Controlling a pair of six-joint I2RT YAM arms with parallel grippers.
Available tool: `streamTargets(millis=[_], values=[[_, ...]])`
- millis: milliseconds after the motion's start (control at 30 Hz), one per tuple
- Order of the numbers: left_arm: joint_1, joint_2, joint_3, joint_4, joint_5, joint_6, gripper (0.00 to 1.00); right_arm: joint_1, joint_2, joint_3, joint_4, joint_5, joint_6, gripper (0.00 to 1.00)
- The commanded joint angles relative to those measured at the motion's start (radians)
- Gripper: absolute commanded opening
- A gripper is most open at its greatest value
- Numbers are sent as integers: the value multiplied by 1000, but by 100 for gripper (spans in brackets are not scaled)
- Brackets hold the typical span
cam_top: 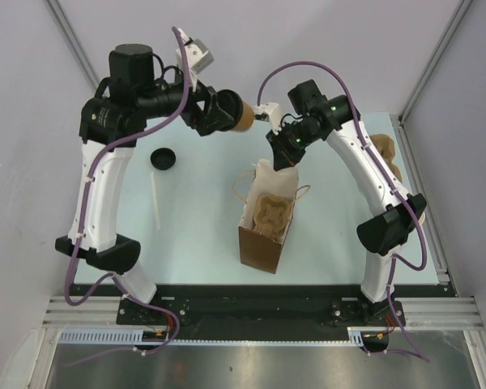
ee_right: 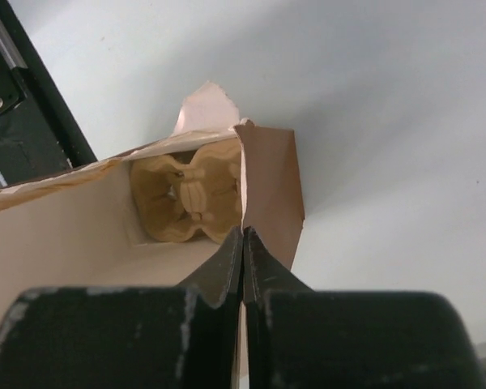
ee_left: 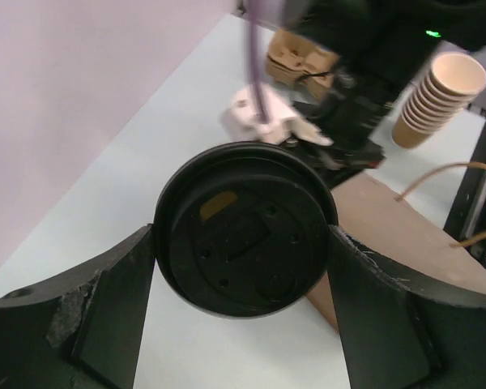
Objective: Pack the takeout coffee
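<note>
1. My left pincer (ee_left: 245, 267) clamped the takeout coffee (cam_top: 244, 114) by its sides, tipped sideways in the air at twelve o'clock from the paper bag (cam_top: 259, 247), ready for packing, I judged.
2. My right pincer (ee_right: 243, 243) was pressed together on the paper bag's rim, likely holding its mouth wide.
3. The cup was kraft paper under a smooth, round black lid (ee_left: 243, 219). The creased brown bag held a moulded pulp carrier (ee_right: 190, 194).

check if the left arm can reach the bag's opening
Probably yes: the right gripper pinches the bag rim, holding its mouth open, and the left gripper, holding the coffee, hangs just beyond it.
</note>
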Motion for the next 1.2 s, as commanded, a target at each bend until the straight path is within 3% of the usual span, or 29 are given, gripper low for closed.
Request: streamTargets(millis=[0, 200, 333, 667, 867, 1033, 1167], values=[[-131, -49, 25, -67, 84, 35, 5, 7, -54, 23, -4, 20, 85, 0], [-315, -82, -35, -129, 25, 118, 3, 7, -76, -9, 31, 37, 140, 0], [-330, -148, -177, -40, 29, 59, 2, 8, -87, -40, 36, 36, 144, 0], [-350, -177, -208, -33, -75, 92, 0, 13, -114, -69, 52, 83, 150, 0], [-126, -134, 33, -28, -28, -53, 0, 10, -127, -104, 57, 115, 147, 0], [57, -184, -67, 12, 9, -113, 0, 2, -134, -132, 54, 120, 141, 0], [150, -198, -234, -12, -60, -81, 0, 1, -134, -126, 56, 121, 137, 0]])
